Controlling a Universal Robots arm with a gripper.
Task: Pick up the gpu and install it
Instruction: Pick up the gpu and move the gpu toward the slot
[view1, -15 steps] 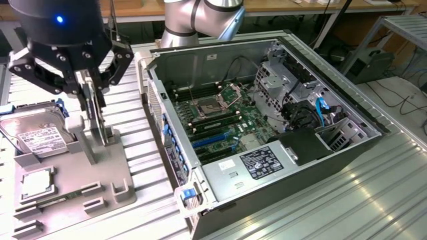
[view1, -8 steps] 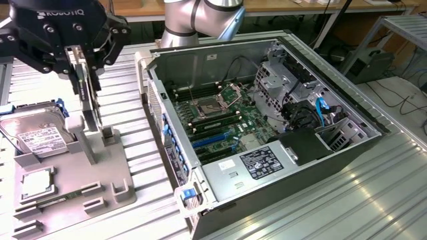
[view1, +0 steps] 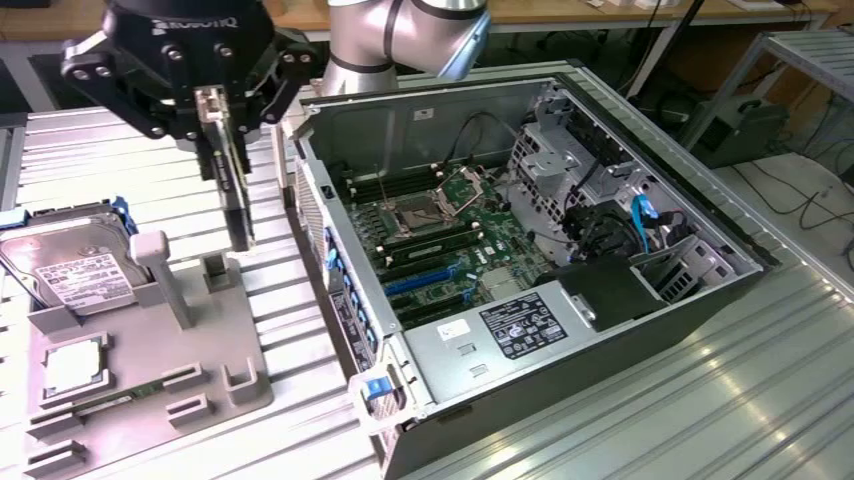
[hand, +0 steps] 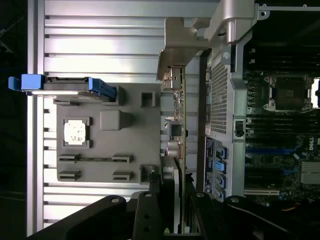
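Exterior view: I see my pincer (view1: 220, 135) clamped on the gpu (view1: 238, 210), holding it upright above the slatted table, beside the open computer case (view1: 374, 130).

Black tool (view1: 220, 118), white ROBOTIQ lettering; silver-grey arm (view1: 400, 35).

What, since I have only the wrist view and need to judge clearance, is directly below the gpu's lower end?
Observer: The gpu hangs upright from the gripper, its lower end well above the slatted table, apparently clear of it.
Operator: Is it over the case yet?
Observer: No; it hangs to the exterior view's left of the open case.
Operator: Anything loose inside the case?
Observer: Blue cables arch near the drive cage at the exterior view's right.
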